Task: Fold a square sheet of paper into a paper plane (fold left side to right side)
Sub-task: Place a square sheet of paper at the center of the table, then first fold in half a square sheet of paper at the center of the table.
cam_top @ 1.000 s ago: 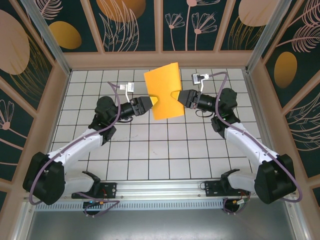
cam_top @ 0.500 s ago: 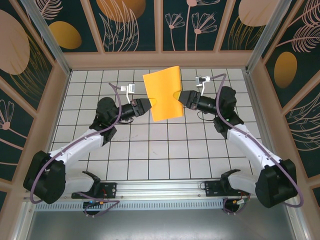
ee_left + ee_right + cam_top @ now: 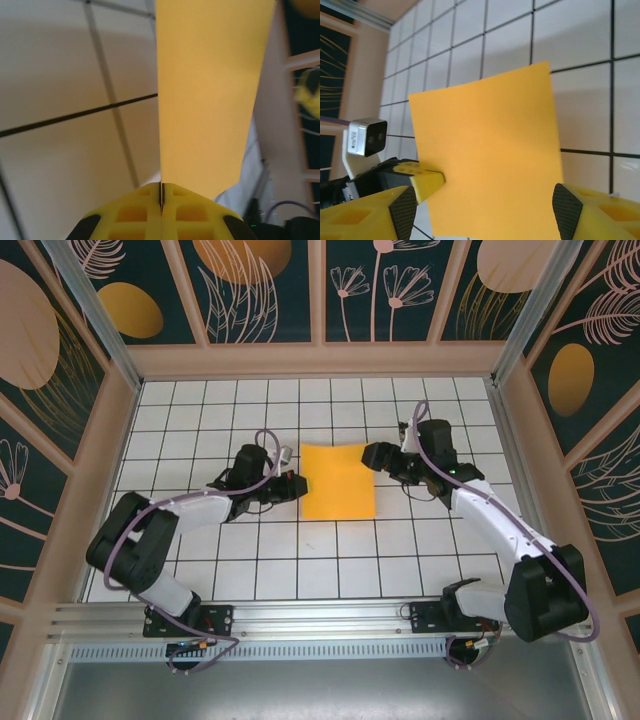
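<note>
Over the middle tiles (image 3: pixel 250 540), the left gripper (image 3: pixel 297 485) pinches the left edge of one square sheet of paper (image 3: pixel 338 481), while the right gripper (image 3: pixel 373 455) stands wide, seemingly apart.

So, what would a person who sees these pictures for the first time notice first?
The bright orange square sheet of paper stands out most, in the middle of the white tiled floor. The left gripper is shut on its left edge, while the right gripper stands open near its far right corner. Dark wall panels with painted plants surround the scene.
</note>
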